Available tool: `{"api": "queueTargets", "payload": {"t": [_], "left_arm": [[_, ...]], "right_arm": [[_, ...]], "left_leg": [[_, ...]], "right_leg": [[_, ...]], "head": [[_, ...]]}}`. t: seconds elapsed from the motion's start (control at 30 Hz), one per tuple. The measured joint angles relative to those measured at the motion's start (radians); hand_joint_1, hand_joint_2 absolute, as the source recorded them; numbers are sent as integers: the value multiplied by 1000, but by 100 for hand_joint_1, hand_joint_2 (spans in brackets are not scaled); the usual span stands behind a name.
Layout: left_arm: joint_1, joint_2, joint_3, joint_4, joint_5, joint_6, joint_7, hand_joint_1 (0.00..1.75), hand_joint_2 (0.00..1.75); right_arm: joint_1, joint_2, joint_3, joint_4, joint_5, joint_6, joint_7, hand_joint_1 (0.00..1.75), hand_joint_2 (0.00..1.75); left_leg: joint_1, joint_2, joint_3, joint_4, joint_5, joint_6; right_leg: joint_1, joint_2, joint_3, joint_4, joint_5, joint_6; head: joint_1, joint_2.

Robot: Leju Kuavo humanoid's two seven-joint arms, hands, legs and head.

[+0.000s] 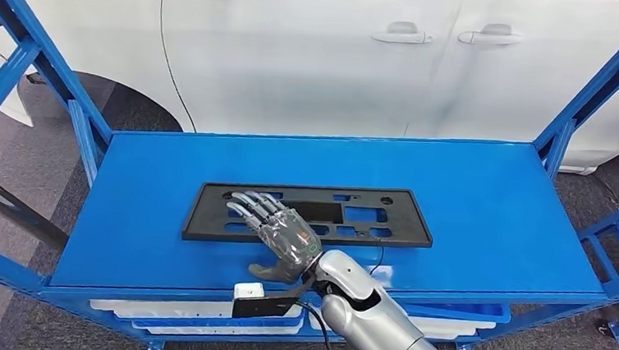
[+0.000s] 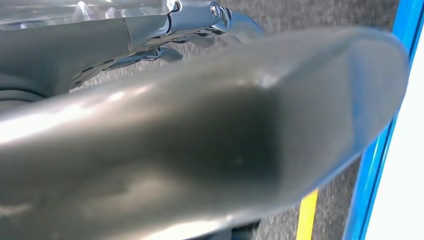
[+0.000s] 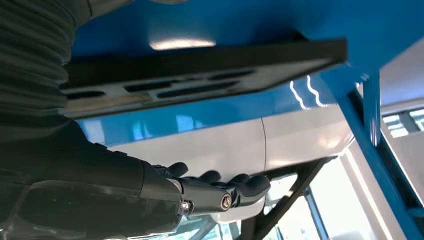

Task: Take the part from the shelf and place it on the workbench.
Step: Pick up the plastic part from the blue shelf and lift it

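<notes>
The robot's silver right arm (image 1: 378, 324) came in from below, and a small white and black camera box (image 1: 258, 300) sat at its wrist, near the front edge of the shelf. The right hand (image 1: 279, 232) was over the near left part of the flat black rectangular plastic part with cut-out holes (image 1: 369, 220). Its fingers (image 1: 248, 205) were stretched out and a little apart, and its thumb pointed left, roughly along the shelf front. In the right wrist view the fingers (image 3: 235, 187) were straight and apart from the part (image 3: 210, 62), so the hand held nothing. The part lay flat near the middle of the glossy blue metal shelf top (image 1: 492, 221), with its long side along the shelf front. Blue metal frame posts (image 1: 42, 66) stood at the shelf corners. Behind the shelf stood a white car (image 1: 315, 52) with two door handles. The left hand (image 2: 200, 30) was seen blurred beside a grey floor, and whether it was open or closed could not be told
</notes>
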Motion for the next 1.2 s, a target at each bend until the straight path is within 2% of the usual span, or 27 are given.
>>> {"api": "queueTargets", "payload": {"t": [0.07,0.1,0.17,0.2,0.23,0.27,0.33,0.37,0.4,0.5,0.57,0.6,0.67,0.7,0.73,0.77,0.83,0.87,0.9,1.0,1.07,1.1,1.17,1.2], "left_arm": [[1,1,0,0,2,-1,-2,0,0],[2,2,0,0,2,-1,-4,0,0],[3,2,0,0,3,-2,-7,0,0],[4,3,0,0,3,-3,-8,0,0],[6,3,0,0,3,-3,-9,0,0],[8,3,0,0,3,-3,-9,0,0],[9,4,0,0,3,-3,-9,0,0],[9,5,0,0,3,-3,-9,0,0],[8,5,0,0,3,-3,-10,0,0],[8,5,0,0,3,-4,-12,0,0],[8,5,0,0,3,-6,-15,0,0],[8,5,0,0,3,-7,-16,0,0],[8,6,0,0,4,-8,-18,0,0],[8,6,0,0,5,-8,-19,0,0],[9,6,0,0,6,-7,-19,0,0],[10,6,0,0,6,-6,-21,0,0],[10,5,0,0,7,-3,-24,0,0],[9,4,0,0,7,-1,-26,0,0],[8,4,0,0,7,1,-28,0,0],[7,4,0,0,5,5,-32,0,0],[5,4,0,0,3,6,-34,0,0],[5,4,0,0,2,6,-35,0,0],[5,4,0,0,0,6,-35,0,0],[5,4,0,0,-2,5,-35,0,0]], "right_arm": [[-9,-15,21,2,-8,17,-15,0,175],[-15,-22,32,3,-11,26,-21,0,175],[-25,-39,53,5,-16,42,-28,0,175],[-27,-48,62,6,-17,47,-30,0,175],[-28,-56,70,8,-18,49,-30,0,175],[-29,-62,76,9,-19,49,-30,0,175],[-34,-70,85,10,-20,49,-31,0,175],[-38,-73,89,10,-20,49,-31,0,175],[-41,-76,92,10,-21,50,-32,0,175],[-48,-86,102,9,-28,74,-32,0,175],[-60,-98,111,6,-37,109,-37,0,175],[-68,-106,117,4,-42,127,-40,0,175],[-85,-125,133,-3,-47,151,-42,0,175],[-91,-134,141,-7,-44,155,-41,0,175],[-96,-140,149,-12,-36,153,-38,0,175],[-101,-145,157,-16,-23,143,-31,0,175],[-115,-148,173,-22,15,95,-2,0,175],[-122,-146,181,-23,39,51,19,0,175],[-127,-142,187,-19,66,-3,44,0,175],[-133,-115,199,14,153,-164,121,0,175],[-138,-91,202,50,200,-243,167,0,175],[-143,-79,202,72,221,-274,189,0,175],[-152,-58,196,117,253,-314,223,0,175],[-154,-50,190,139,273,-325,239,0,175]], "left_leg": [[1,2,-16,43,-30,-8],[2,2,-42,98,-58,-11],[2,2,-114,238,-115,-16],[3,2,-142,284,-123,-18],[3,2,-151,291,-111,-18],[3,2,-139,256,-80,-16],[2,3,-80,117,-3,-8],[0,2,-53,57,20,-2],[-2,2,-38,22,30,4],[-3,1,-33,4,34,19],[2,3,-31,-2,39,31],[3,4,-31,-3,41,35],[2,4,-33,-3,41,39],[2,4,-33,-3,41,39],[2,4,-33,-3,41,38],[2,3,-32,-2,40,37],[2,2,-29,-1,37,33],[0,1,-29,1,35,28],[-1,1,-29,2,34,23],[-2,2,-28,-2,32,4],[1,2,-36,22,13,-7],[2,2,-55,65,-12,-10],[3,2,-117,198,-73,-15],[3,2,-148,259,-93,-17]], "right_leg": [[-6,-1,10,-11,1,-11],[-6,-2,14,-14,1,-15],[-4,-3,16,-15,-1,-20],[-2,-3,17,-14,-2,-21],[-2,-3,17,-13,-4,-22],[-1,-1,19,-11,-6,-21],[1,1,23,-7,-11,-16],[3,2,23,-5,-13,-12],[4,3,23,-3,-14,-8],[5,3,21,-1,-15,7],[3,2,6,35,-41,18],[0,1,-15,82,-70,23],[-4,0,-80,219,-135,32],[-7,0,-106,273,-151,35],[-9,0,-117,294,-150,37],[-10,0,-106,270,-126,37],[-13,-1,-38,131,-56,32],[-11,-1,-6,63,-31,28],[-9,-1,14,20,-20,24],[-5,1,23,-3,-19,8],[-8,-1,29,-12,-15,-4],[-9,-2,32,-16,-14,-9],[-6,-4,34,-17,-16,-16],[-5,-4,34,-16,-17,-17]], "head": [[-2,0],[-3,0],[-3,0],[-3,0],[-3,0],[-3,0],[-3,0],[-3,0],[-2,0],[-2,0],[0,0],[2,0],[5,0],[5,0],[5,0],[5,0],[5,0],[5,0],[4,0],[4,0],[3,0],[2,0],[2,0],[2,0]]}}
